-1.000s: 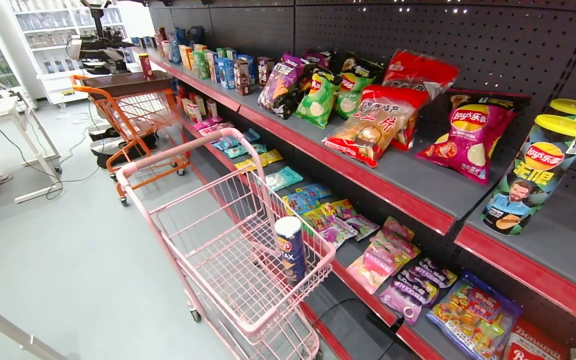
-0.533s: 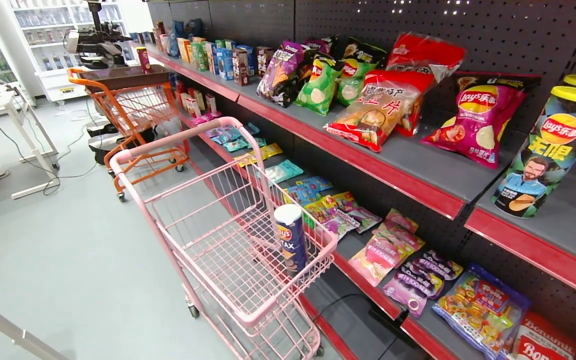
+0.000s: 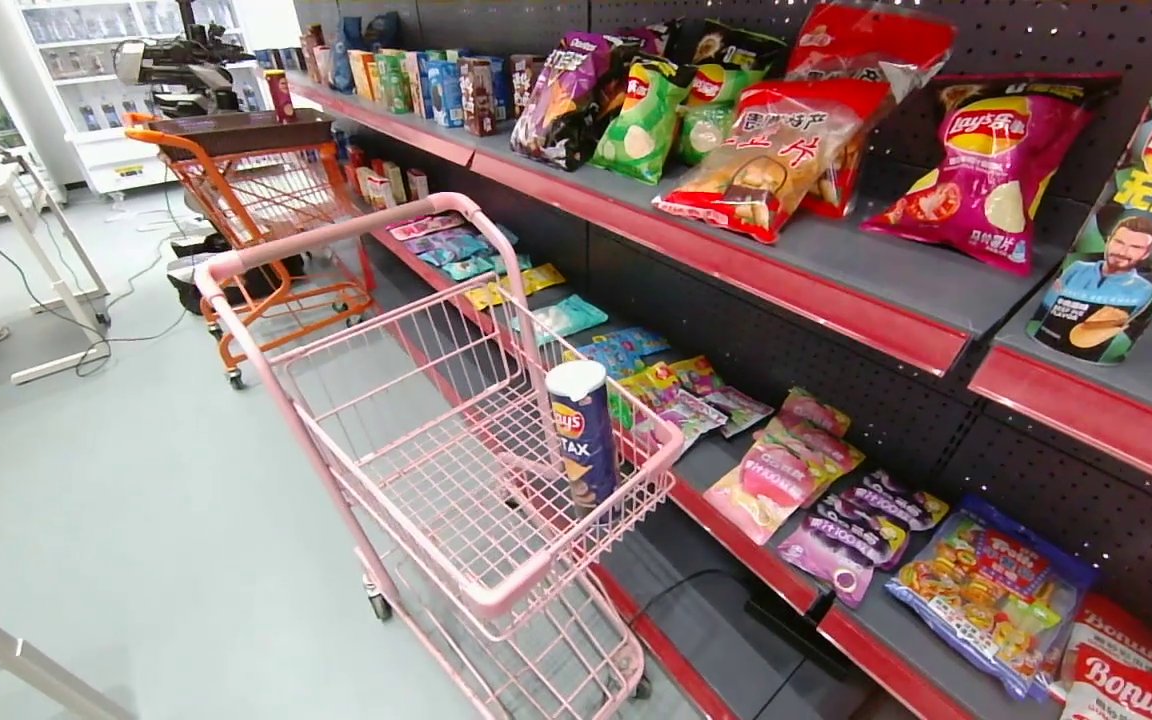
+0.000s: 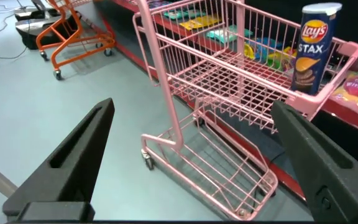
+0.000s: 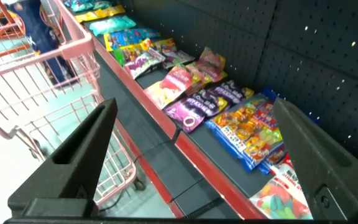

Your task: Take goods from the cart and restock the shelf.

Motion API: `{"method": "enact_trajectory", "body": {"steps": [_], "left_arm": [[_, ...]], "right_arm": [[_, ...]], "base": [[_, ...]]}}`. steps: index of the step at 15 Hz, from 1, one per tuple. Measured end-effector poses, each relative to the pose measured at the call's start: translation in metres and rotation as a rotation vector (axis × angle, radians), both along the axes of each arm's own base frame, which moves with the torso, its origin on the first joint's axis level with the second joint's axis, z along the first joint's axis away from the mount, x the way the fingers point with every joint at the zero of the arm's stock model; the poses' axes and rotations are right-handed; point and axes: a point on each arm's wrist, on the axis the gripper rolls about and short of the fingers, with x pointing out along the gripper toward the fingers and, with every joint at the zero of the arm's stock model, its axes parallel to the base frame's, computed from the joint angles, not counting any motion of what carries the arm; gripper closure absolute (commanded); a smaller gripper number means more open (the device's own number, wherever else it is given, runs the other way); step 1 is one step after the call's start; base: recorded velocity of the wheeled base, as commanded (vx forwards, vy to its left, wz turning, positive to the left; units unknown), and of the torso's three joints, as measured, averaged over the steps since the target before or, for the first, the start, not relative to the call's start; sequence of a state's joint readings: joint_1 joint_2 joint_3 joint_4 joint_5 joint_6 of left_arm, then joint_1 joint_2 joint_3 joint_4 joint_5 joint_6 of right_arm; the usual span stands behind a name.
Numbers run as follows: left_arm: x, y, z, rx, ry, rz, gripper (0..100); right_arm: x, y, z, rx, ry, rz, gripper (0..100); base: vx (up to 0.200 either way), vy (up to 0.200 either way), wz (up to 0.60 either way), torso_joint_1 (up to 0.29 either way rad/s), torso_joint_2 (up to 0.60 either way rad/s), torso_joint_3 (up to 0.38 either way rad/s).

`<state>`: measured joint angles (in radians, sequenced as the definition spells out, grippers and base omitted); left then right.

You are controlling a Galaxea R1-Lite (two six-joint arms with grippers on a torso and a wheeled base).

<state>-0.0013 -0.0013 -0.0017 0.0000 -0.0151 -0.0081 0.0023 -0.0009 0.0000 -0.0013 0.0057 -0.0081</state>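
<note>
The head camera has sunk lower over the last second, lifting the whole scene in frame; the goods themselves have not moved. The shelf [image 3: 756,275] runs along the right, stocked with snack bags. The pink cart [image 3: 336,237] stands just beside it. A chip can [image 3: 584,440] stands upright in the basket's corner nearest the shelf, possibly touching the wire. The left gripper [image 4: 191,106] and right gripper [image 5: 194,102] both hang with fingers spread wide, holding nothing.

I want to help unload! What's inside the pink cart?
One blue chip can stands upright in the cart's front corner by the shelf. Its base is partly hidden behind the wire rim.
</note>
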Motion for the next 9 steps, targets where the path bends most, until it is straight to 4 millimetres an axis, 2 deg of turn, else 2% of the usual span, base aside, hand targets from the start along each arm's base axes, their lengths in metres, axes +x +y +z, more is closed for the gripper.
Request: {"method": "enact_trajectory", "body": {"steps": [5,7,9], "left_arm": [[0.0,0.0,0.002,-0.002,0.003,-0.023,0],[-0.004,-0.001,0.026,-0.045,-0.052,-0.064,0],[-0.003,-0.001,0.069,-0.124,-0.083,-0.095,0]], "right_arm": [[0.0,0.0,0.0,-0.001,0.0,-0.001,0],[0.0,0.0,0.0,0.0,0.0,-0.001,0],[0.0,0.0,0.0,0.0,0.0,-0.001,0]], "base": [[0.0,0.0,0.0,-0.125,0.5,0.364],[0.0,0.0,0.0,-0.093,0.43,0.33],[0.0,0.0,0.0,-0.029,0.16,0.127]]}}
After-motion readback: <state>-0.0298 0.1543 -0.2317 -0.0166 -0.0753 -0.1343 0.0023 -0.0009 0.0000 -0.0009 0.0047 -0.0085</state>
